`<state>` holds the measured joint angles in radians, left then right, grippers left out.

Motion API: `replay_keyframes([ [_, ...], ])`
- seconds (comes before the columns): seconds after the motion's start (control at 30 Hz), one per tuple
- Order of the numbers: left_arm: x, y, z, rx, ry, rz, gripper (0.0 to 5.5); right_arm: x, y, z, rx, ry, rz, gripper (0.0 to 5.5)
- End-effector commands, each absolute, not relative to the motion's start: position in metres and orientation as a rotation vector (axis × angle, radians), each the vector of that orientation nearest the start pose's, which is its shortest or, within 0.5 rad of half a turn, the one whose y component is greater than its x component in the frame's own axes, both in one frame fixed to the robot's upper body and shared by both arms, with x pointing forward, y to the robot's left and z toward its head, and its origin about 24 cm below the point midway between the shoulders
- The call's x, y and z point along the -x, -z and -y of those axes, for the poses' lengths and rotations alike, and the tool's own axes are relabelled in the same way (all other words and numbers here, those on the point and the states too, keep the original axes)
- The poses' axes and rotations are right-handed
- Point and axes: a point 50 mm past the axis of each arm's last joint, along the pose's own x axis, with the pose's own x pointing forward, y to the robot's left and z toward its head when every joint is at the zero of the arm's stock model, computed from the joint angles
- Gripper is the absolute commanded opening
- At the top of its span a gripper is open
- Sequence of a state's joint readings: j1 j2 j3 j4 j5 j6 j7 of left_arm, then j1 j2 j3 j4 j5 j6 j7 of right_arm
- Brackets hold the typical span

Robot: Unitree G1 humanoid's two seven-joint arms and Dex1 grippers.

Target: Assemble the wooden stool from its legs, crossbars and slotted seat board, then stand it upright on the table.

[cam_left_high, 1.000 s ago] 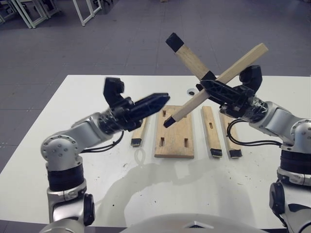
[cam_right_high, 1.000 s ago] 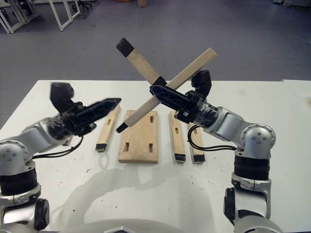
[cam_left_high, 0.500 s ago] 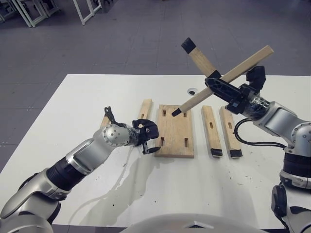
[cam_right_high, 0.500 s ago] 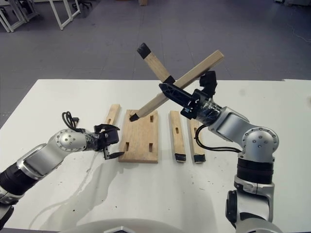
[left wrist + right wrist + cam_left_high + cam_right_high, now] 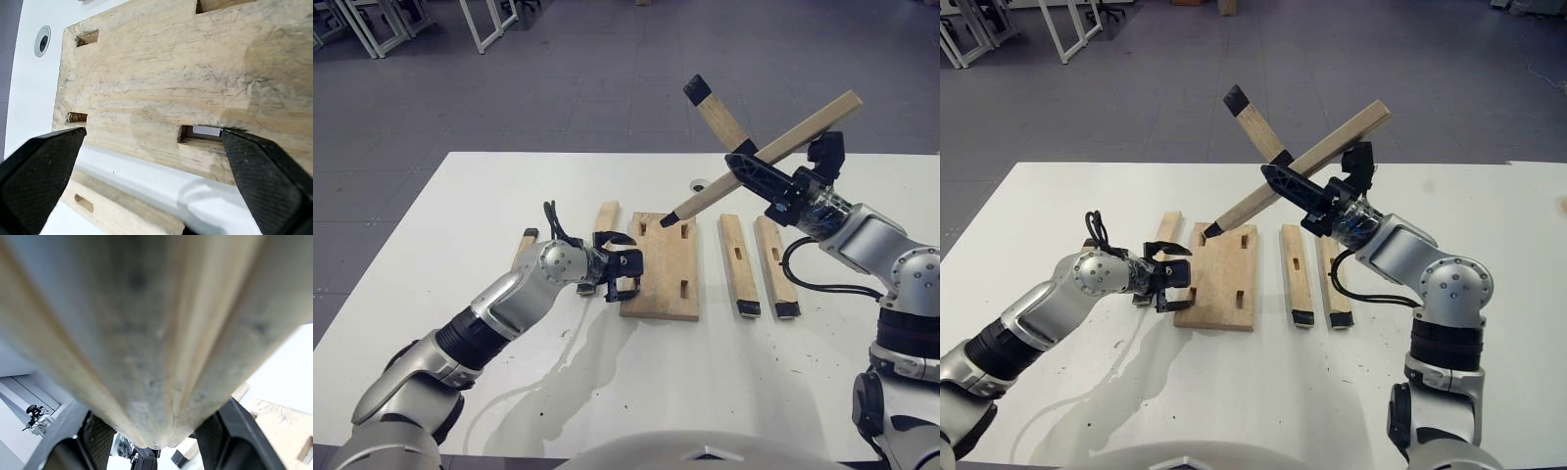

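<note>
Left gripper (image 5: 628, 274) spread at seat board (image 5: 672, 262), right gripper (image 5: 745, 168) clamping crossed crossbars (image 5: 805, 124)

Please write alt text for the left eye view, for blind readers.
The right gripper holds two crossed crossbars in the air, one tip over the seat board; the open left gripper is at the board's left edge.
</note>
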<state>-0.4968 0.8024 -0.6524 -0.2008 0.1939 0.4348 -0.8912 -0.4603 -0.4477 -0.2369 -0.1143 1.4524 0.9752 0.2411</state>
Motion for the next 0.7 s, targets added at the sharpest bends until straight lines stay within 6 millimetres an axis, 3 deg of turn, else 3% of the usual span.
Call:
replay_keyframes([
  [0.03, -0.249, -0.077, -0.165, -1.254, 1.248, -0.684, 5.06, -0.293, -0.195, 0.169, -0.742, -0.893, -0.121, 2.03],
  [0.13, -0.228, -0.075, -0.16, -1.238, 1.366, -0.665, 5.06, -0.301, -0.183, 0.17, -0.608, -0.834, -0.148, 2.03],
  [0.23, -0.214, -0.076, -0.16, -1.204, 1.434, -0.608, 5.06, -0.294, -0.163, 0.161, -0.53, -0.92, -0.255, 2.03],
  [0.4, -0.213, -0.075, -0.169, -1.213, 1.421, -0.569, 5.06, -0.289, -0.138, 0.151, -0.378, -1.034, -0.367, 2.03],
  [0.53, -0.215, -0.074, -0.169, -1.205, 1.406, -0.552, 5.06, -0.289, -0.125, 0.154, -0.265, -1.07, -0.421, 2.03],
  [0.7, -0.217, -0.074, -0.169, -1.198, 1.388, -0.541, 5.06, -0.304, -0.108, 0.151, -0.175, -1.077, -0.443, 2.03],
])
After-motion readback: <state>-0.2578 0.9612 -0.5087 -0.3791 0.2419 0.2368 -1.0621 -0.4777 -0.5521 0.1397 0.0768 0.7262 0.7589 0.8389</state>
